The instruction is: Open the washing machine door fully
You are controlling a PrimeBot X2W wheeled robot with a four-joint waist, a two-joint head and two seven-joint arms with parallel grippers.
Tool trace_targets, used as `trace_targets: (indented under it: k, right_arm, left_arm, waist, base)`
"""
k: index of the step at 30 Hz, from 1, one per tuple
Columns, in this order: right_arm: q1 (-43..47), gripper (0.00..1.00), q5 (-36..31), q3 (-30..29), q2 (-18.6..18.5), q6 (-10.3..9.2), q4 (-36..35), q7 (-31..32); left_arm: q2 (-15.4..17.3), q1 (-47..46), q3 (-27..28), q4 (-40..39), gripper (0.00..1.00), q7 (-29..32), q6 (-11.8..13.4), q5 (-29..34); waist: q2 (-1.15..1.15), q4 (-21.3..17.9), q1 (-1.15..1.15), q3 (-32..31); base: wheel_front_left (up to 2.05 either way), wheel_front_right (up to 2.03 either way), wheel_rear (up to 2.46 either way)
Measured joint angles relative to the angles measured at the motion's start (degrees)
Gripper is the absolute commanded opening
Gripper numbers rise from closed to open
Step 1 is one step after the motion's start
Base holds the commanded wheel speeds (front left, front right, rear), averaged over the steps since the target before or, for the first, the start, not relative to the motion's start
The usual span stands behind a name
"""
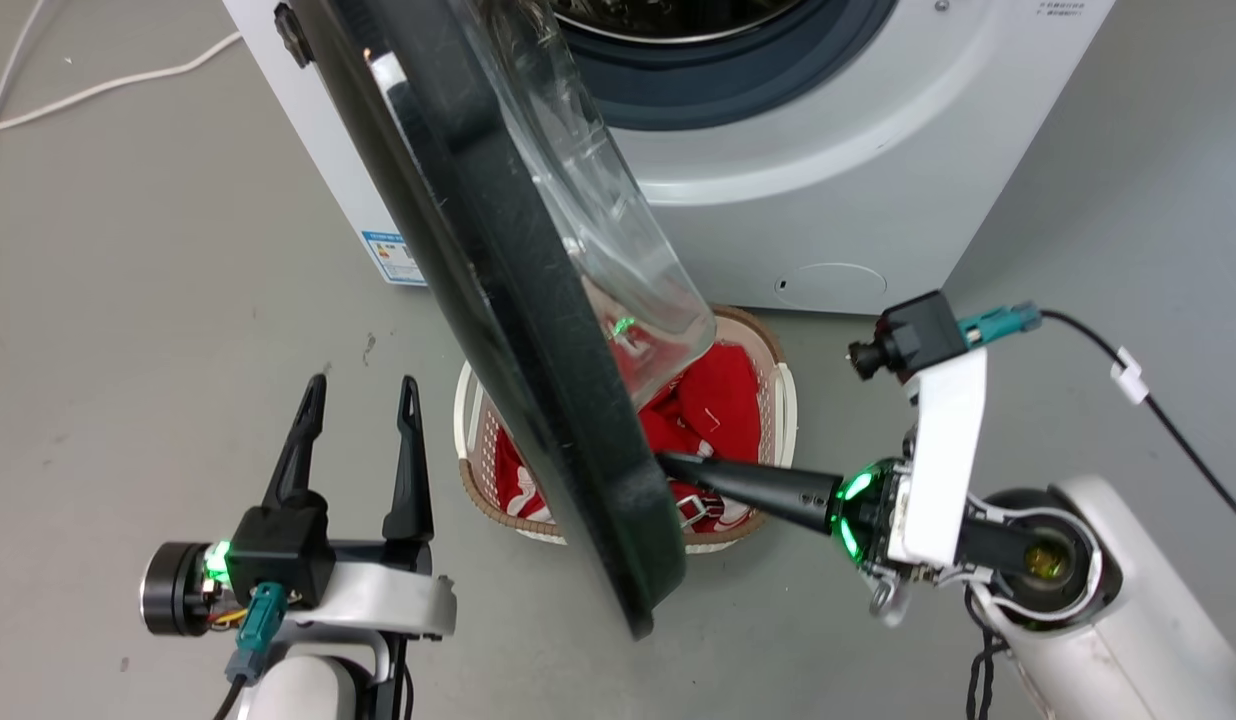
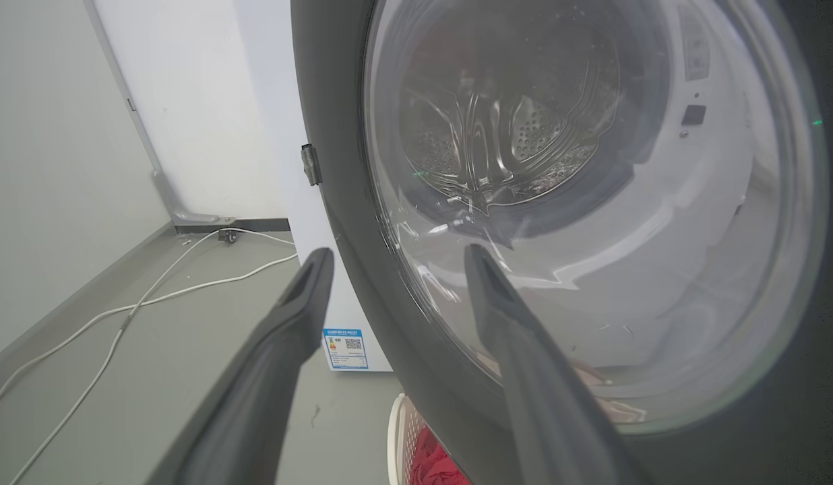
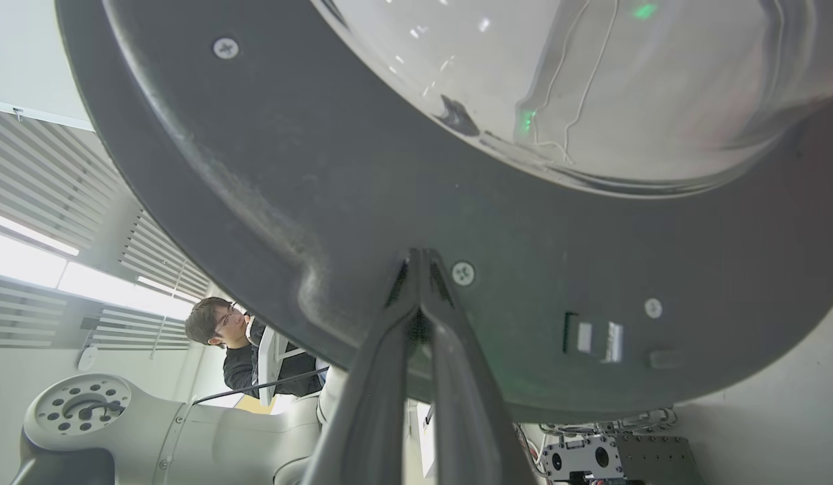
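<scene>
The washing machine door [image 1: 518,330] stands part-way open, edge-on to me, its clear glass bowl [image 1: 598,220] bulging toward the white washing machine [image 1: 828,200]. My right gripper [image 1: 668,462] is shut, its tips pressed against the door's inner face near the free lower edge. The right wrist view shows those closed tips [image 3: 416,256] touching the black door [image 3: 322,168] beside a screw, below the bowl [image 3: 592,87]. My left gripper [image 1: 363,385] is open and holds nothing, standing left of the door's outer side. In its wrist view the left gripper [image 2: 396,252] points at the door [image 2: 335,202], apart from it.
A cream laundry basket [image 1: 778,400] with red clothes [image 1: 718,395] sits on the floor under the door. White cables [image 2: 153,296] run over the grey floor at the left. A person [image 3: 241,337] sits behind the robot. A blue label [image 2: 346,348] marks the machine's lower corner.
</scene>
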Motion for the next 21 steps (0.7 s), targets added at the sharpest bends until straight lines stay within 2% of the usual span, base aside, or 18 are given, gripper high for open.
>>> trace_targets:
  k: [8, 16, 17, 18, 19, 20, 21]
  right_arm:
    - [5.0, 0.0, 0.8, 0.2, 0.8, 0.0, -2.2, -1.1]
    - [12.4, 0.02, 1.0, -6.5, 0.8, 0.0, -4.1, -9.4]
    - [13.3, 0.07, 1.2, -7.5, 0.8, 0.0, -4.5, -10.4]
    - [14.3, 0.21, 1.5, -8.6, 1.0, 0.0, -5.0, -11.5]
    - [15.5, 0.45, 1.5, -9.9, 1.1, 0.01, -5.5, -13.1]
    - [16.6, 0.95, 1.5, -11.3, 1.4, 0.01, -6.0, -15.0]
    - [17.5, 1.0, 1.4, -12.8, 1.7, 0.0, -6.4, -16.8]
  left_arm:
    - [0.0, 2.2, 0.5, 0.5, 1.0, 0.0, 0.1, 0.0]
    - [0.0, 4.4, 0.6, 1.0, 1.0, 0.0, -0.1, 0.0]
    - [0.0, 4.7, 0.6, 1.0, 1.0, 0.0, -0.1, 0.0]
    - [0.0, 4.9, 0.6, 1.1, 1.0, 0.0, -0.1, 0.0]
    - [0.0, 5.2, 0.5, 1.1, 1.0, 0.0, -0.1, 0.0]
    - [0.0, 5.6, 0.4, 1.1, 1.0, 0.0, -0.1, 0.0]
    - [0.0, 5.9, 0.4, 1.2, 1.0, 0.0, -0.1, 0.0]
  waist:
    - [0.0, -0.4, 0.0, -2.4]
    - [0.0, -0.8, 0.0, -6.0]
    - [0.0, -0.9, 0.0, -6.5]
    - [0.0, -0.9, 0.0, -7.0]
    - [0.0, -1.0, 0.0, -7.5]
    - [0.0, -1.0, 0.0, -8.0]
    - [0.0, -1.1, 0.0, -8.5]
  base:
    - [0.0, 0.0, 0.0]
    - [0.0, 0.0, 0.0]
    - [0.0, 0.0, 0.0]
    - [0.0, 0.0, 0.0]
    - [0.0, 0.0, 0.0]
    - [0.0, 0.0, 0.0]
    - [0.0, 0.0, 0.0]
